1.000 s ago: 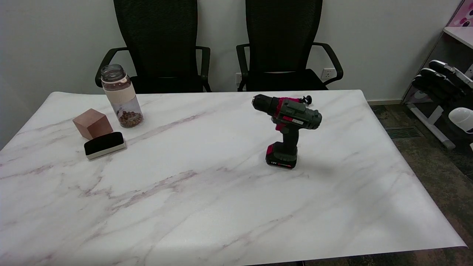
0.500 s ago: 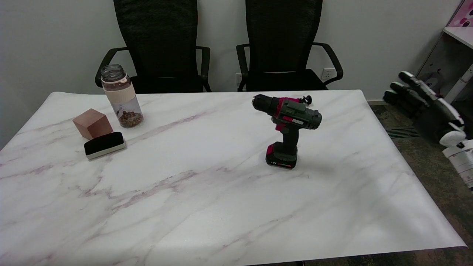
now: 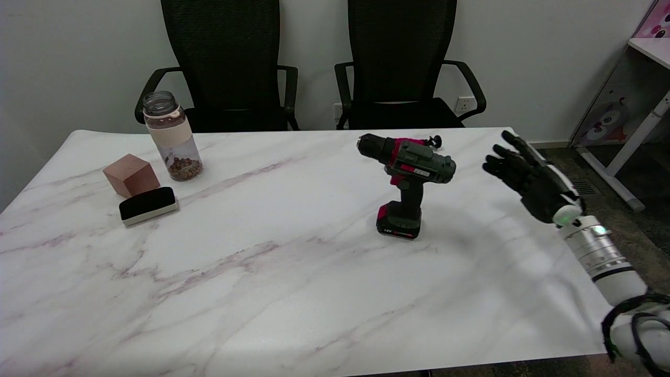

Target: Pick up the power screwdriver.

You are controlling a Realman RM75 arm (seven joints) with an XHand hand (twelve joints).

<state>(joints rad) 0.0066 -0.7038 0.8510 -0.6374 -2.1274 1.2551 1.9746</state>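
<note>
Reaching in over the white marble-patterned counter, the black-and-white robot hand hovers, fingers spread, empty, right of the upright dark-green-and-red power screwdriver, which stands on its battery base toward the far edge.

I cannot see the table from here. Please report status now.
Right hand open, in the air, right of power screwdriver. Screwdriver upright on table, untouched. Nothing between them.
</note>
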